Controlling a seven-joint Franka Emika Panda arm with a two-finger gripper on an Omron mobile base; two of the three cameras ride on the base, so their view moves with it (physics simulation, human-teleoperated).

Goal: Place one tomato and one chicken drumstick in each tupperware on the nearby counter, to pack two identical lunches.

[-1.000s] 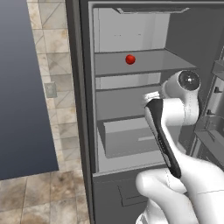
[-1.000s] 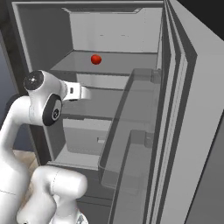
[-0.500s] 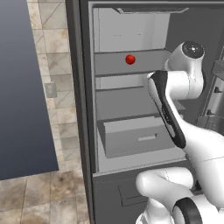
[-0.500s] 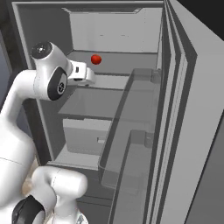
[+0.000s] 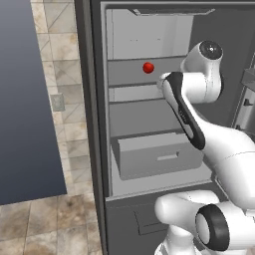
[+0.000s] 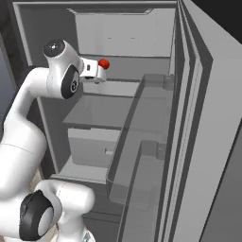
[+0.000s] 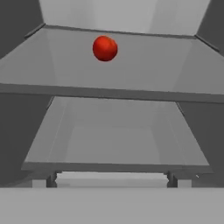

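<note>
On upper fridge shelf (image 7: 144,65): one tomato (image 7: 105,48), resting alone toward the back, untouched; gripper (image 6: 97,72) raised level with that shelf, short of the fruit, jaws spread wide, holding nothing; packing judged barely begun, first pick pending.

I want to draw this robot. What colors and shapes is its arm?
The arm is glossy white with rounded, tube-like segments. Its joints have dark grey rings and round caps, and a black stripe runs along one link. The hand end is a small white block.
</note>
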